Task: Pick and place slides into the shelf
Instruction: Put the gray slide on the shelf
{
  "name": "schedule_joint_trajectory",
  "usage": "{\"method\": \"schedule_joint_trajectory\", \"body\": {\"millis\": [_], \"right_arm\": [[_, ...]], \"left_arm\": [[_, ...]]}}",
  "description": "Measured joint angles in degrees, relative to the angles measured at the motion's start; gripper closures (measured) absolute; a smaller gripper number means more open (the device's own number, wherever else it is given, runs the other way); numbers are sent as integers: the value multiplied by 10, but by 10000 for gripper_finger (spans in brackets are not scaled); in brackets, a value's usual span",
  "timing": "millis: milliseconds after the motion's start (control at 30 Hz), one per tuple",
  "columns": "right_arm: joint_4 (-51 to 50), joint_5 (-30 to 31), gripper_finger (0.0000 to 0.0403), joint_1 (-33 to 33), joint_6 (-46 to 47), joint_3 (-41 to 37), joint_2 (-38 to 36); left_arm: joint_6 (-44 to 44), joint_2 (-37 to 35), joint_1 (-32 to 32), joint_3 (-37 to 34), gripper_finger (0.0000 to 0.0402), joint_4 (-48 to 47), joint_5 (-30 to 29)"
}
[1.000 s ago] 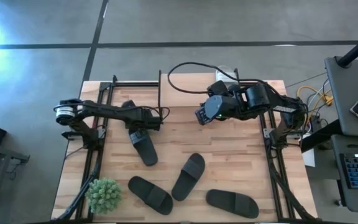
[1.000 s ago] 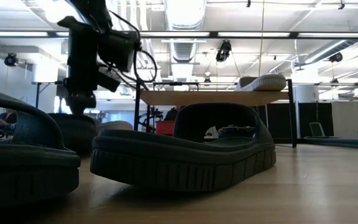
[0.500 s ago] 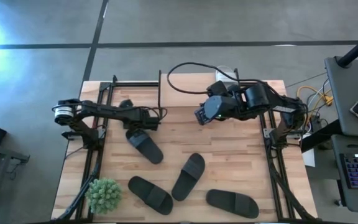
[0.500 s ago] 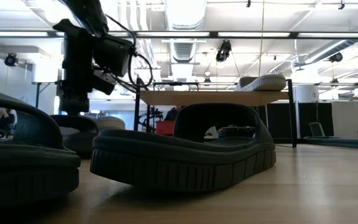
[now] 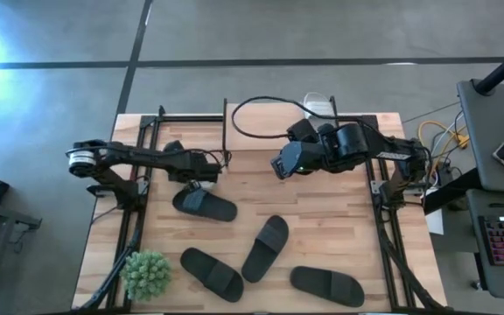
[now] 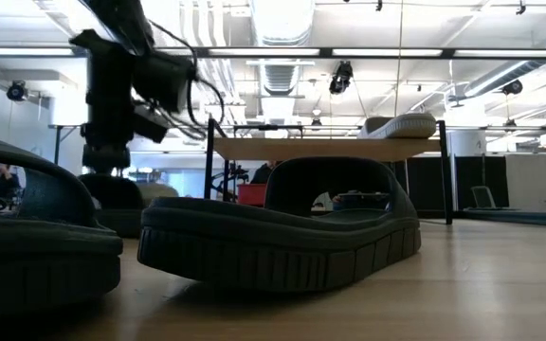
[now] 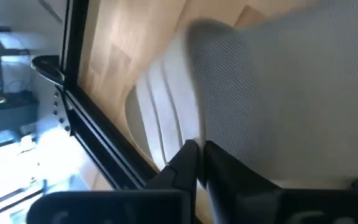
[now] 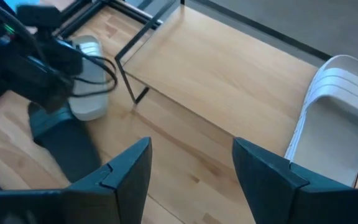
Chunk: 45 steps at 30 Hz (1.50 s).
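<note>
My left gripper (image 7: pixel 197 152) is shut, pointing down at the table's left. Its tips are at the striped strap of a light grey slide (image 7: pixel 166 118), which lies beside the shelf's left post (image 8: pixel 86 93). A black slide (image 5: pixel 204 206) lies flat just nearer. My right gripper (image 8: pixel 191 168) hangs open above the table in front of the shelf (image 8: pixel 229 81), with nothing between its fingers. A second light slide (image 5: pixel 318 103) rests sole-down on the shelf's top board (image 6: pixel 401 125). My left gripper's shut fingertips (image 7: pixel 188 149) come from above, right at the striped strap (image 7: pixel 173 127) of the light grey slide. They pinch the strap. The slide lies on the table.
Three more black slides lie flat toward the near edge (image 5: pixel 211 273), (image 5: pixel 265 248), (image 5: pixel 325 285). One fills the front of the low view (image 6: pixel 282 237). A green plant (image 5: pixel 145 274) stands at the near left corner. Black frame rails (image 5: pixel 129 219) run along both sides.
My left gripper has moved a little toward the table's left edge. The black slide beside it has turned about on the table: its near end has swung toward the right edge, and it now lies crosswise. My right gripper has sunk slightly.
</note>
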Motion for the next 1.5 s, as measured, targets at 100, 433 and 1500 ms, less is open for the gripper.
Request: {"method": "schedule_joint_trajectory", "body": {"millis": [100,433,1500], "right_arm": [[0,0,188,0,0,-7,0],[1,63,188,0,25,8,-1],[0,250,188,1,38,20,-96]], "left_arm": [[-6,-50,-1,8,400,-33,4],[-31,-210,-20,66,401,-136,17],[636,81,-42,301,401,578,-134]]}}
